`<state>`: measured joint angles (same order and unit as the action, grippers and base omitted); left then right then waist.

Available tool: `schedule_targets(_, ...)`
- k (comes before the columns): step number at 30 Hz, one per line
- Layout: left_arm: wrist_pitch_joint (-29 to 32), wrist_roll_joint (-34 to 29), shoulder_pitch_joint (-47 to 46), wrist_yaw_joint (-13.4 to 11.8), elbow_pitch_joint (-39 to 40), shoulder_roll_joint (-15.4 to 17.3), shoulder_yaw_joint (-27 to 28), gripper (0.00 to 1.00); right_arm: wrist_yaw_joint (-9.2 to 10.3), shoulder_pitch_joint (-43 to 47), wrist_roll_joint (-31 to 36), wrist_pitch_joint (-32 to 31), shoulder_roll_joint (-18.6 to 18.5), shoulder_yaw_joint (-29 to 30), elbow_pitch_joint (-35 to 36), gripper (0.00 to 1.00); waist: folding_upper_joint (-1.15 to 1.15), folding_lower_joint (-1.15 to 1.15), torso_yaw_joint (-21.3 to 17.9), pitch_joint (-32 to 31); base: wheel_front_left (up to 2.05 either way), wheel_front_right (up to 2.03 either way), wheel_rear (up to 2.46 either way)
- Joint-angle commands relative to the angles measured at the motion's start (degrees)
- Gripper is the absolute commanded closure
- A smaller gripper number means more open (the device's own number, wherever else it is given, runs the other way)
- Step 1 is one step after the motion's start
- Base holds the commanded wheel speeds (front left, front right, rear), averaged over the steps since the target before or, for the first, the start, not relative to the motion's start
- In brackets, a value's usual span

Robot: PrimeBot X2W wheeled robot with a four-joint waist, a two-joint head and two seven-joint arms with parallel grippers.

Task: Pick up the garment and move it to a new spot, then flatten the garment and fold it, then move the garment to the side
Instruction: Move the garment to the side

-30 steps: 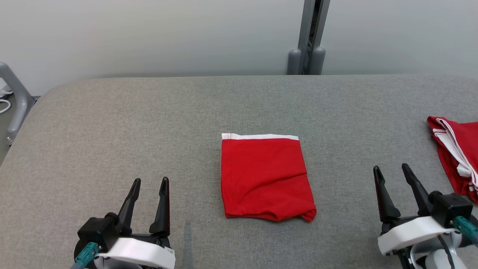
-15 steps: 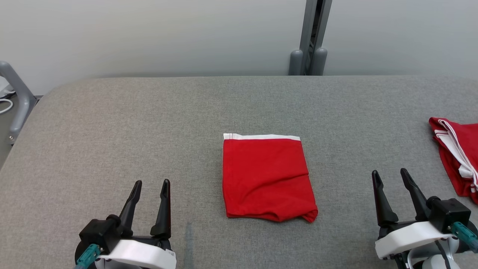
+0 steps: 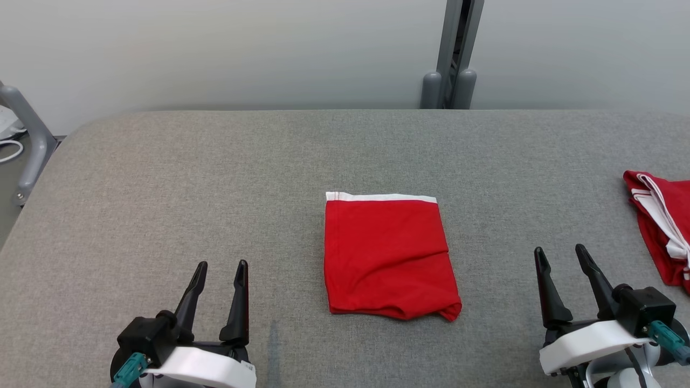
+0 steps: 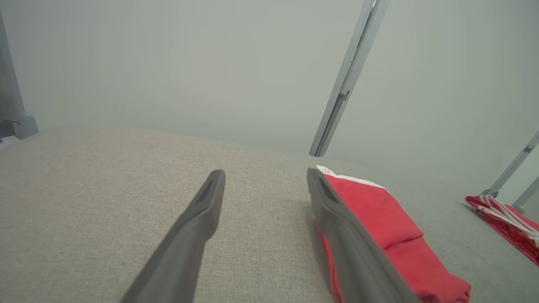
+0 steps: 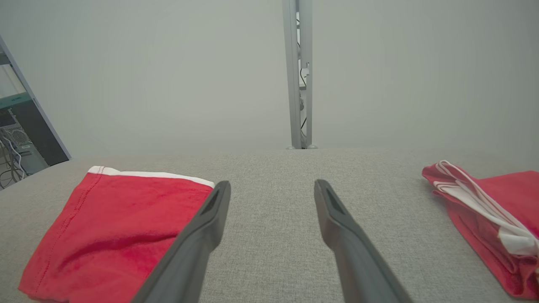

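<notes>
A red garment (image 3: 389, 255) with a white band along its far edge lies folded into a neat rectangle at the middle of the grey padded table (image 3: 161, 178). It also appears in the left wrist view as the garment (image 4: 379, 219) and in the right wrist view as the garment (image 5: 113, 227). My left gripper (image 3: 222, 265) hovers open near the front left, well left of the garment, with nothing between its fingers. My right gripper (image 3: 558, 250) stands open at the front right, clear of the garment.
A second red garment with white stripes (image 3: 660, 229) lies bunched at the table's right edge, also seen as the striped garment (image 5: 488, 214). A grey post (image 3: 452, 54) rises behind the table's far edge. A grey frame (image 3: 27, 140) stands off the left corner.
The whole picture has shifted slightly, so the camera has moved. Both grippers sit a little lower in the view and stay open. The garment lies as before.
</notes>
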<state>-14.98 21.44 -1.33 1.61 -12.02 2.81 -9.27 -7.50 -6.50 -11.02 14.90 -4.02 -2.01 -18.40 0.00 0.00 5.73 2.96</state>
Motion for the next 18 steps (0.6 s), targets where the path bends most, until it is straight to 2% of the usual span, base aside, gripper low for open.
schedule_targets(1, -0.23, -0.01, 0.38, -0.01, -0.10, 0.23, 0.05, 0.00, 0.03, 0.00, 0.05, 0.37, -0.13, 0.18, -0.09, 0.00, 0.00, 0.00, 0.02, 0.02, 0.00, 0.00, 0.00)
schedule_targets(18, -0.23, -0.04, -0.15, 0.14, -0.66, 0.23, -0.28, 0.00, 0.03, -0.35, -0.66, 0.20, -0.07, 0.31, -0.87, 0.00, 0.00, 0.00, 0.42, 0.24, 0.00, 0.00, 0.00)
